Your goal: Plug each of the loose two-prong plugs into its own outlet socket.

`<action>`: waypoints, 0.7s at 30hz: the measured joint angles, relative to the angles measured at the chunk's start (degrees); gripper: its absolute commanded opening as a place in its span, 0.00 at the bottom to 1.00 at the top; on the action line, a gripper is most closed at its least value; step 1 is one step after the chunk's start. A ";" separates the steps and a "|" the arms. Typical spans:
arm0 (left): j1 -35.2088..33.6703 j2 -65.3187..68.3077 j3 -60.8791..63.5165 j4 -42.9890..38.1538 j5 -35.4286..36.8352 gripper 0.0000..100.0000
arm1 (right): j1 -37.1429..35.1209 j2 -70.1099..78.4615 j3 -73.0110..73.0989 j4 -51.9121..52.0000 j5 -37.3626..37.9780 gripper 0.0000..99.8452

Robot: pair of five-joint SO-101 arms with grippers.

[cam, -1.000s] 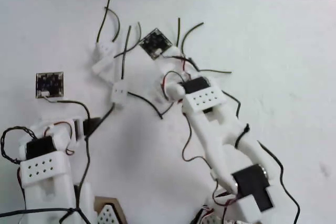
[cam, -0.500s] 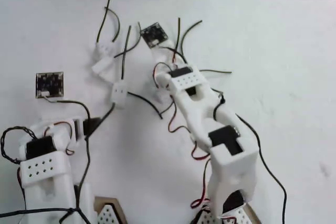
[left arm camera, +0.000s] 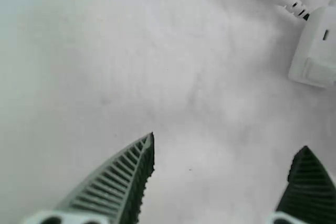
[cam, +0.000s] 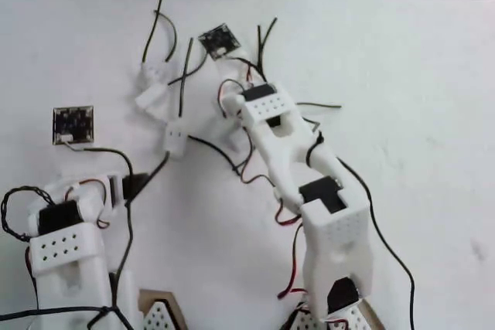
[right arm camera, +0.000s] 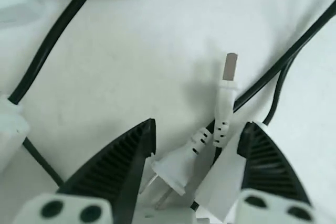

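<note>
The right claw (right arm camera: 199, 124) hangs open astride a white plug (right arm camera: 178, 163); it should close squarely on its body, missing the black cords (right arm camera: 63, 24). The left claw (left arm camera: 228, 141) is open too.

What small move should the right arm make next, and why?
Probably lower a little and shut the right gripper on the white plug. The jaws stand open on either side of the plug, which lies on the table, not yet gripped.
</note>
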 measured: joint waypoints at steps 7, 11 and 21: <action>0.00 0.00 0.00 0.00 0.00 0.38 | -1.05 2.11 -2.99 1.93 -0.09 0.24; 0.00 0.00 0.00 0.00 0.00 0.38 | -1.14 6.59 -3.96 -0.18 -0.09 0.24; 0.00 0.00 0.00 0.00 0.00 0.38 | 0.44 10.46 -6.77 -0.62 5.54 0.13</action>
